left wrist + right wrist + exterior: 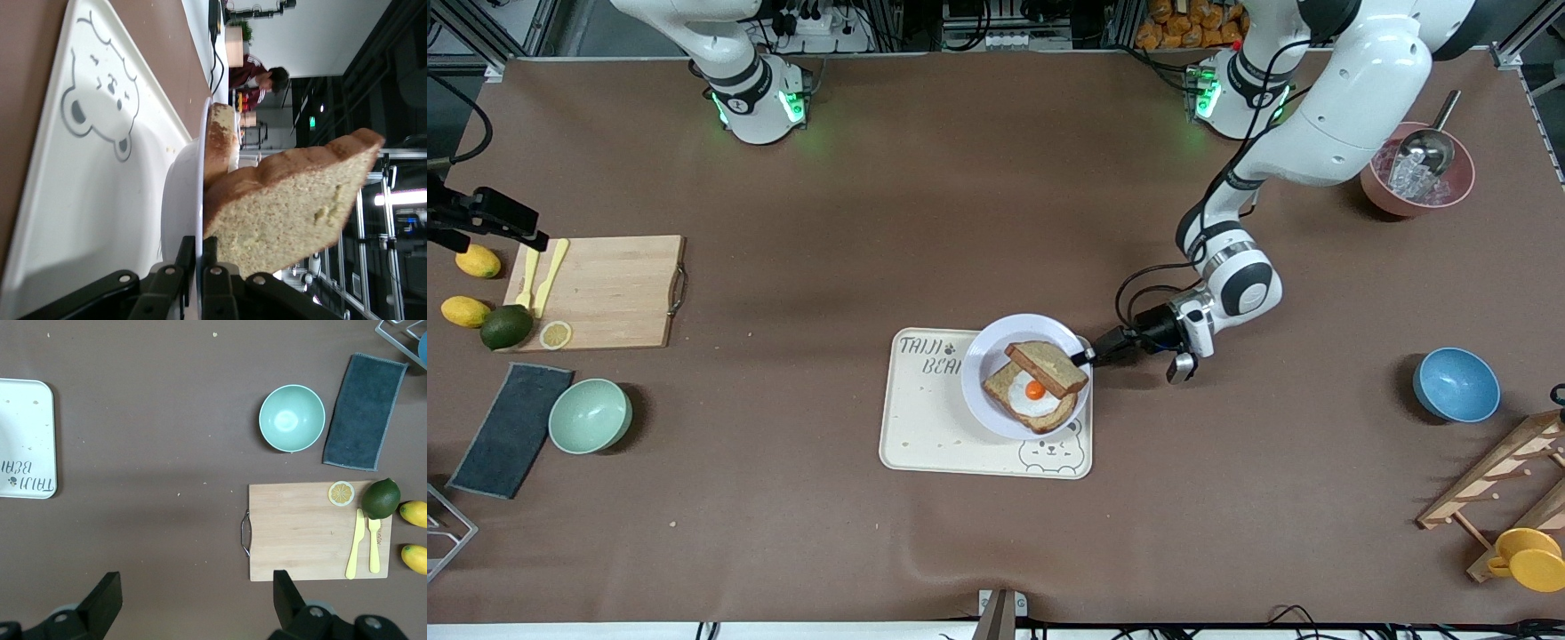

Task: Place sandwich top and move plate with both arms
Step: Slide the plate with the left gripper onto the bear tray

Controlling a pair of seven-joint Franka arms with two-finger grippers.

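Note:
The plate is held just above the cream bear-print tray, at the tray's corner toward the left arm's end. On it lies a bread slice with a fried egg. The sandwich top leans tilted on that slice and leaves the yolk showing. My left gripper is shut on the plate's rim; in the left wrist view its fingertips clamp the thin rim with the sandwich top beside them. My right gripper is open and empty, high over bare table between tray and cutting board; the front view shows it at the left edge.
A wooden cutting board with yellow cutlery, a lemon slice, a lime and lemons lies toward the right arm's end. A mint bowl and a dark cloth lie nearer the front camera. A blue bowl, a pink ice bowl and a wooden rack lie toward the left arm's end.

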